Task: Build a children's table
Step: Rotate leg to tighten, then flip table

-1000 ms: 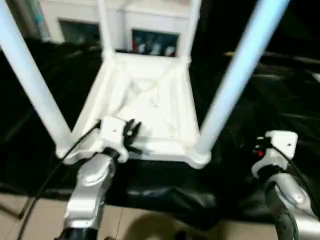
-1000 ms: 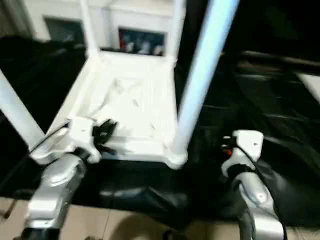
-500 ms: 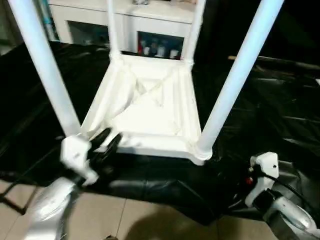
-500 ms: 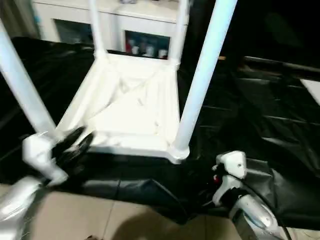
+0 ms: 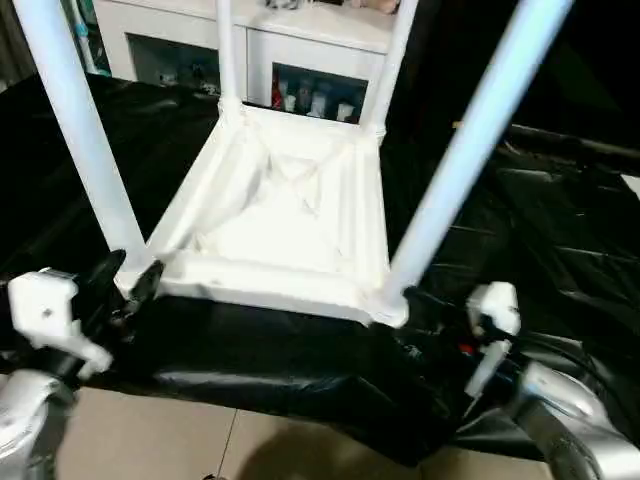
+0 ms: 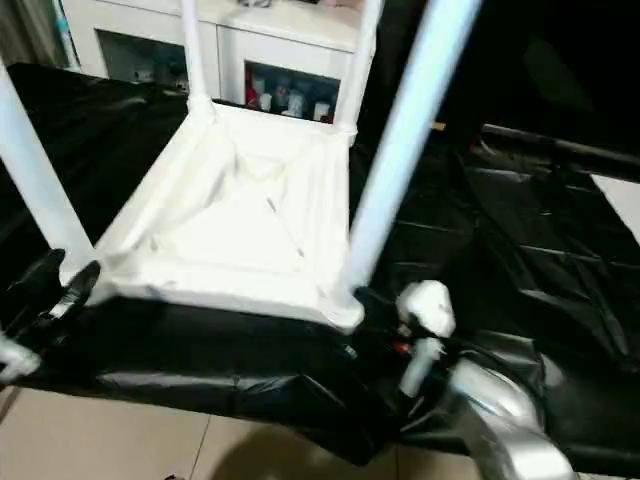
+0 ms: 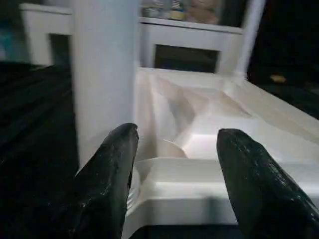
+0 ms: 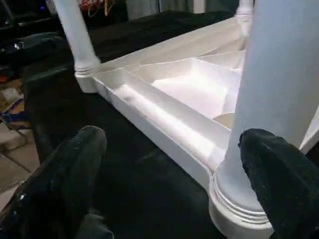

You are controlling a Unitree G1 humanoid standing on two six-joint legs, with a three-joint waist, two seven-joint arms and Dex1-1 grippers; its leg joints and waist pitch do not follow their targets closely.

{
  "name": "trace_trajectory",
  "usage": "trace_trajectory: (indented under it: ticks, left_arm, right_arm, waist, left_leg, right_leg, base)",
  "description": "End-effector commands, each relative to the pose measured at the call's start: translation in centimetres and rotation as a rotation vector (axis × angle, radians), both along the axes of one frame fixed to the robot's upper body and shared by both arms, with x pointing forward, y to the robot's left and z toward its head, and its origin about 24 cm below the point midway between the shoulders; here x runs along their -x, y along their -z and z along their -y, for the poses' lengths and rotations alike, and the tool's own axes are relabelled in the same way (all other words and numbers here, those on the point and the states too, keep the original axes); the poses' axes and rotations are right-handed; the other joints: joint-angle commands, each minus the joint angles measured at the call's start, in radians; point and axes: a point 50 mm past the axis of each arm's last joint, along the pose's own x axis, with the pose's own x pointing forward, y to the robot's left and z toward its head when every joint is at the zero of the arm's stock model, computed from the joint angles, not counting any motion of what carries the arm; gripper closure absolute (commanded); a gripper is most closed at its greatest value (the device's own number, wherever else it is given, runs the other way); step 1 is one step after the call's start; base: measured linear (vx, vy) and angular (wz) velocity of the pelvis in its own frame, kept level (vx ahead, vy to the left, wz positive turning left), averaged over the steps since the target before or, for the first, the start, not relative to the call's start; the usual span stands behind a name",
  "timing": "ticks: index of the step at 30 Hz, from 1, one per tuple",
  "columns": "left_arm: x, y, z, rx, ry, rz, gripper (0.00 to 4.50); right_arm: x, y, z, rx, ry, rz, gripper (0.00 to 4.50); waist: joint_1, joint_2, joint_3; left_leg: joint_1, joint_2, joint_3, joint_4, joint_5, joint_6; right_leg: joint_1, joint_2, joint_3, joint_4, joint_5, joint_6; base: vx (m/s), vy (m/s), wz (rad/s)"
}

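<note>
The children's table (image 5: 285,215) lies upside down on the black-draped work table, ribbed underside up, with all its white legs standing in the corner sockets. My left gripper (image 5: 128,283) is open just off the near left corner, beside the near left leg (image 5: 75,120). In the left wrist view its fingers (image 7: 112,174) are spread before that leg (image 7: 104,74) and the rim, holding nothing. My right gripper (image 5: 425,312) is open close to the near right leg (image 5: 470,140). In the right wrist view its fingers (image 8: 65,184) are spread wide, short of that leg's socket (image 8: 239,209).
Black plastic sheeting (image 5: 560,230) covers the work table, and its front edge drops to a tiled floor (image 5: 180,440). A white cabinet (image 5: 300,40) with open shelves stands behind the table. The upright legs rise between my arms and the far side.
My left gripper has let go of the near rim, opened, and drawn back left to the corner. The right arm has come in toward the near right leg. The camera has shifted too.
</note>
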Motion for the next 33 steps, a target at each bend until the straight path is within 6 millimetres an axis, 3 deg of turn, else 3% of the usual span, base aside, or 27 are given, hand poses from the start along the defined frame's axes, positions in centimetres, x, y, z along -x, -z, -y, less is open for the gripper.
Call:
trace_trajectory:
  ticks: [1,4,6,7,10,14,17,20,21,26,27,33]
  left_arm:
    - [-0.5,0.0,0.2,0.035,-0.024,0.007,1.31]
    - [-0.6,-0.1,0.2,0.091,-0.053,0.028,1.23]
    - [-0.4,-0.1,0.0,0.124,-0.069,0.034,0.9]
    - [-0.1,0.0,-0.2,0.133,-0.082,0.05,0.9]
    - [0.6,0.2,-0.6,0.155,-0.107,0.055,0.86]
    - [0.2,0.3,-1.4,0.138,-0.137,0.04,0.52]
    - [-2.1,0.0,-1.5,0.126,-0.096,0.014,0.26]
    - [-3.5,0.3,-1.6,0.137,-0.075,-0.041,0.07]
    - [-3.8,0.4,-1.7,0.143,-0.075,-0.046,0.03]
    - [-5.3,0.6,-1.9,0.109,-0.04,-0.084,0.03]
    - [-5.9,0.9,-2.3,0.079,-0.061,-0.118,0.03]
    - [-7.7,0.5,-2.6,0.095,-0.112,-0.131,0.29]
  right_arm:
    - [-0.6,-0.2,-0.2,0.017,0.01,0.024,0.0]
    - [-0.3,-0.5,-0.4,-0.001,-0.018,0.02,0.0]
    - [0.2,-0.4,-0.2,-0.011,-0.043,0.008,0.0]
    - [0.5,-0.4,-0.1,-0.012,-0.053,0.001,0.0]
    - [1.0,-0.3,0.5,-0.011,-0.063,-0.003,0.0]
    - [0.9,-0.3,0.8,-0.012,-0.052,-0.001,0.0]
    - [0.0,-0.3,0.6,-0.016,-0.014,0.017,0.0]
    - [-0.3,-0.2,0.3,-0.018,-0.008,0.022,0.0]
    - [-0.3,-0.2,0.2,-0.022,-0.011,0.02,0.0]
    - [-0.4,-0.1,-0.2,-0.021,-0.011,0.02,0.0]
    - [-0.4,0.0,-0.3,-0.025,-0.009,0.021,0.0]
    - [-0.7,0.2,-1.0,-0.045,0.005,0.013,0.0]
  waist:
    - [0.008,0.02,-0.027]
    - [0.009,0.018,-0.027]
    - [0.009,0.022,-0.027]
    - [0.011,0.026,-0.028]
    - [0.016,0.023,-0.03]
    - [0.019,0.022,-0.03]
    - [0.023,0.019,-0.029]
    - [0.026,0.026,-0.033]
    - [0.024,0.024,-0.032]
    - [0.027,0.028,-0.04]
    - [0.026,0.032,-0.042]
    - [0.028,0.035,-0.043]
  left_leg:
    - [0.019,0.022,-0.004,-0.091,-0.296,-0.026]
    - [0.018,0.022,-0.006,-0.092,-0.317,-0.036]
    - [0.018,0.022,-0.007,-0.092,-0.326,-0.037]
    - [0.018,0.022,-0.007,-0.091,-0.326,-0.038]
    - [0.017,0.023,-0.006,-0.089,-0.308,-0.028]
    - [0.019,0.022,-0.006,-0.09,-0.302,-0.023]
    - [0.022,0.019,-0.006,-0.091,-0.31,-0.032]
    - [0.024,0.019,-0.009,-0.092,-0.293,-0.045]
    - [0.023,0.018,-0.009,-0.093,-0.301,-0.054]
    - [0.022,0.017,-0.008,-0.087,-0.228,-0.041]
    - [0.023,0.016,-0.008,-0.085,-0.207,-0.036]
    - [0.026,0.016,-0.007,-0.084,-0.211,-0.039]
  right_leg:
    - [0.014,-0.032,0.031,-0.086,-0.156,-0.117]
    - [0.012,-0.032,0.031,-0.09,-0.193,-0.103]
    - [0.012,-0.031,0.031,-0.091,-0.199,-0.098]
    - [0.012,-0.031,0.032,-0.091,-0.195,-0.097]
    - [0.015,-0.028,0.032,-0.089,-0.148,-0.096]
    - [0.013,-0.027,0.03,-0.088,-0.138,-0.097]
    - [0.008,-0.027,0.03,-0.09,-0.17,-0.092]
    - [0.011,-0.029,0.028,-0.083,-0.148,-0.092]
    - [0.012,-0.029,0.028,-0.083,-0.141,-0.1]
    - [0.02,-0.029,0.027,-0.073,-0.028,-0.118]
    - [0.021,-0.029,0.026,-0.069,0.013,-0.129]
    - [0.024,-0.031,0.025,-0.065,0.032,-0.16]
  base:
    - [0.0,0.0,0.0]
    - [0.0,0.0,0.0]
    - [0.0,0.0,0.0]
    - [0.0,0.0,0.0]
    - [0.0,0.0,0.0]
    - [0.0,0.0,0.0]
    - [0.0,0.0,0.0]
    - [0.0,0.0,0.0]
    - [0.0,0.0,0.0]
    - [0.0,0.0,0.0]
    - [0.0,0.0,0.0]
    - [0.0,0.0,0.0]
